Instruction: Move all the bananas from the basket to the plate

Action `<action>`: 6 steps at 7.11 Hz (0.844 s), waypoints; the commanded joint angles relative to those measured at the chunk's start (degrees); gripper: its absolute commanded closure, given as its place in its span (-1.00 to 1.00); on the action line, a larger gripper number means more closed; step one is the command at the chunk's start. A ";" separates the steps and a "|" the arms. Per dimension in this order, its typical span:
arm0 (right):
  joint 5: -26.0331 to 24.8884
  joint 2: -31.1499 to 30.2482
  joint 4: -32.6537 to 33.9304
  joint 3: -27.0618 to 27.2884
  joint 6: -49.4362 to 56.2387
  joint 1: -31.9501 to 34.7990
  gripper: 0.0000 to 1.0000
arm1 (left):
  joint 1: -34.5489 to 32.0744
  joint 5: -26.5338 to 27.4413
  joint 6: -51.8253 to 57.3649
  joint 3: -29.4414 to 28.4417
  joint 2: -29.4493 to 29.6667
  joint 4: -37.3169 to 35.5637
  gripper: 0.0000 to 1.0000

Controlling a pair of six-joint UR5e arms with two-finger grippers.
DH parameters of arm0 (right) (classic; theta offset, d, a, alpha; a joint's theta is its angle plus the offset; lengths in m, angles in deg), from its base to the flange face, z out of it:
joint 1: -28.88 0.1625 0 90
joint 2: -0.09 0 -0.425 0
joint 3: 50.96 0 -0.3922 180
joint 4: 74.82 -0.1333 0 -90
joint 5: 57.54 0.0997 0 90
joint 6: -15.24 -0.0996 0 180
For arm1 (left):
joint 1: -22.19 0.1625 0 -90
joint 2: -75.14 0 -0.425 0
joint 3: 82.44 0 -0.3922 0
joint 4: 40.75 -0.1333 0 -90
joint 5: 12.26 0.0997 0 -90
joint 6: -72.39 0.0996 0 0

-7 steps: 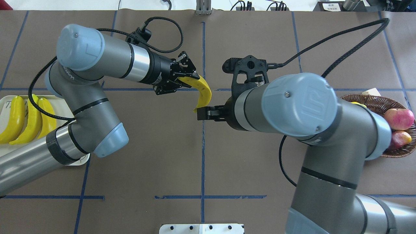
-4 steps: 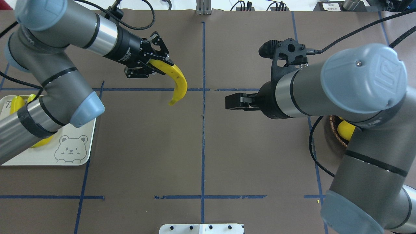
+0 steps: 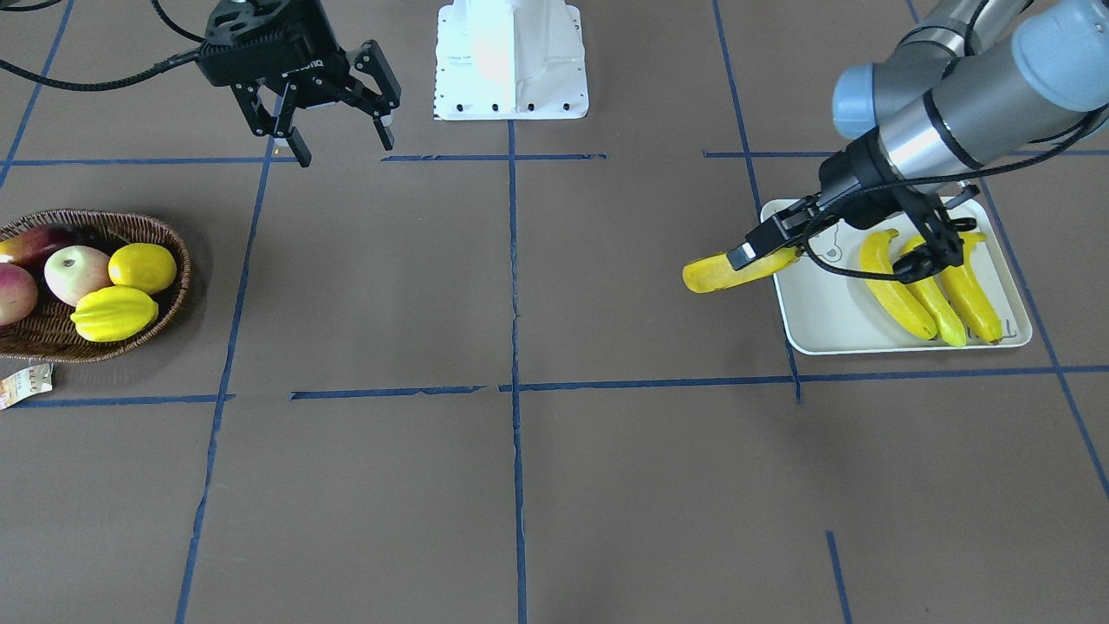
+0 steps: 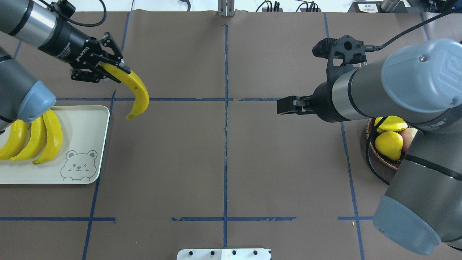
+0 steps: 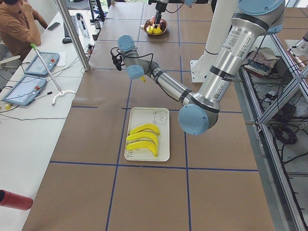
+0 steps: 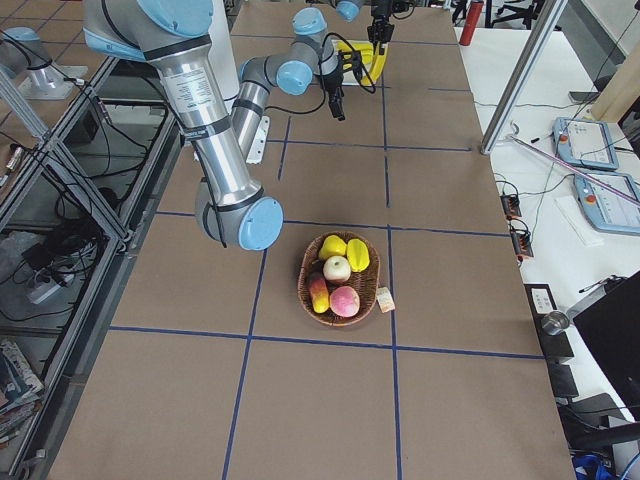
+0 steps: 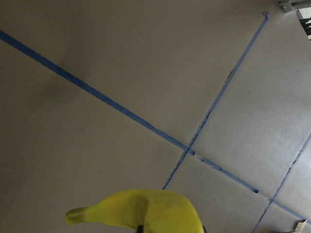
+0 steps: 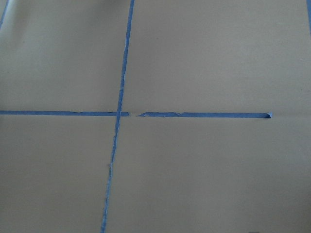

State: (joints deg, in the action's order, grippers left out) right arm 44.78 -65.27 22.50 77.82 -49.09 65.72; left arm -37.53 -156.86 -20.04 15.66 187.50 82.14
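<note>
Where blue tape lines cross the brown table (image 4: 223, 155), the two arms stand well apart, the left one over the end with the plate and the right one nearer the basket.

At the robot's left end lies the white plate (image 4: 85, 126), bear drawing at its near corner. At the opposite end sits the woven basket (image 3: 52, 343), holding a lemon (image 3: 143, 267), a starfruit (image 3: 113, 314) and reddish apples (image 3: 76, 273). No banana shows in it in the front or right-side views.

Three bananas (image 4: 36, 139) lie side by side on the plate's outer half, touching one another.

A fourth banana (image 4: 139, 92) is clamped at one end by the left gripper (image 4: 114, 68). Its body curves out beyond the fingertips and its free tip points toward the robot. It hangs above the table, just off the plate's inner edge near the far corner, and touches neither plate nor table. The front view shows the fingers over the plate's rim and the fruit jutting out over bare table.

The right gripper (image 3: 342, 147) hangs over bare table, well clear of the basket, its fingers spread and holding nothing.
</note>
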 commanded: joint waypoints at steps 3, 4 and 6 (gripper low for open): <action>-0.28 -1.88 -0.03 -0.64 4.04 1.91 -1.00 | -4.78 -0.50 17.35 2.00 -8.12 -0.46 1.00; -0.46 -1.88 -0.03 -0.72 4.04 1.83 -1.00 | -4.97 0.37 18.42 1.83 -8.03 -0.63 1.00; -0.63 -1.96 -0.03 -0.73 4.04 1.91 -1.00 | -6.72 6.14 20.26 5.24 -7.68 -2.65 1.00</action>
State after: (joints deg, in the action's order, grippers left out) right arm 44.23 -67.18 22.48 77.13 -45.07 67.58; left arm -43.01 -154.29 -1.37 18.94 179.69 80.38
